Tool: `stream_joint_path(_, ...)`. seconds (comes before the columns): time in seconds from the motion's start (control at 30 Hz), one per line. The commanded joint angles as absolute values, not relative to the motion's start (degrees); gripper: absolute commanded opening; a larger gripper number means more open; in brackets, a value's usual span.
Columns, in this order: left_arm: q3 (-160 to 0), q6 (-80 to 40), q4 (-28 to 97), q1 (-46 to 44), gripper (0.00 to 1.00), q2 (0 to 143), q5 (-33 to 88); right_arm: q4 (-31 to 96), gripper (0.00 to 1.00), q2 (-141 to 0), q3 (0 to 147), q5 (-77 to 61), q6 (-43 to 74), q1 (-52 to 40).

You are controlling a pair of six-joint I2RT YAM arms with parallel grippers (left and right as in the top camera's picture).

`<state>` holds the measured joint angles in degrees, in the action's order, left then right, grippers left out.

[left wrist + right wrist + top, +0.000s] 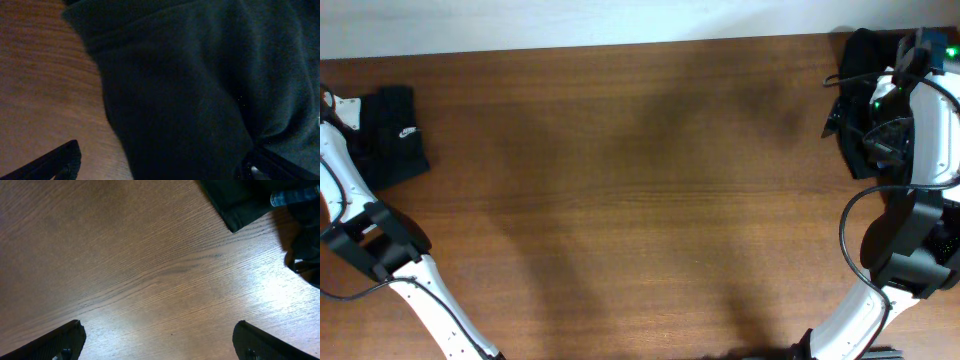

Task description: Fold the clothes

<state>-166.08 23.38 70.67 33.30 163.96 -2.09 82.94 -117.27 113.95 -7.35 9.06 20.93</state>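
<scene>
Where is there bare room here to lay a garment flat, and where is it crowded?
Bare wood spans the middle of the table, from the folded garment at the left edge to the black pile in the far right corner. Crowded: the left edge by the left arm, the right side under the right arm.

One brown table [640,200] is holding everything. Two lots of black cloth are lying on it: one folded piece [395,140] at the left edge and one loose heap [855,75] in the far right corner. I cannot tell how many clothes are sitting in that heap. One small white logo [408,129] is showing on the folded piece. Two robot arms are reaching in: one left arm [430,290] and one right arm [860,305].
</scene>
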Motion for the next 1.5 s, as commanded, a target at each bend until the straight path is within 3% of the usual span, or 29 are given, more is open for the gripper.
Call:
stream_joint_path(0.0,-170.58,15.16,70.74,33.21,0.99,164.9,-5.89,82.91,0.99,-116.73,114.65,-6.87,9.5,21.04)
stream_joint_path(0.3,-179.85,8.32,76.71,32.71,0.99,157.36,-3.42,82.91,0.99,-116.73,114.65,-6.87,9.5,21.04)
stream_joint_path(0.43,-179.85,7.99,82.54,31.59,0.99,154.21,7.01,82.91,0.99,-116.73,114.65,-6.87,9.5,21.04)
stream_joint_path(0.47,-179.85,7.99,84.23,31.27,0.94,154.15,9.82,82.91,0.99,-116.73,114.65,-6.87,9.47,21.04)
stream_joint_path(0.53,-179.48,7.99,88.38,30.44,0.42,154.3,13.82,82.91,0.99,-116.73,114.65,-6.87,9.47,21.04)
stream_joint_path(0.57,-179.04,7.94,89.62,30.0,0.26,154.5,14.0,82.91,0.99,-116.73,114.65,-6.87,9.47,21.04)
stream_joint_path(0.63,-178.17,7.92,90.91,29.17,0.11,154.98,13.76,82.91,0.99,-116.73,114.65,-6.87,9.47,21.04)
stream_joint_path(0.73,-177.16,5.28,90.11,28.62,0.04,155.74,13.74,82.91,0.99,-116.73,114.65,-6.87,9.5,21.04)
stream_joint_path(1.47,-176.92,-1.76,84.99,30.92,0.0,165.84,4.23,82.91,0.99,-116.73,114.65,-6.87,9.5,21.04)
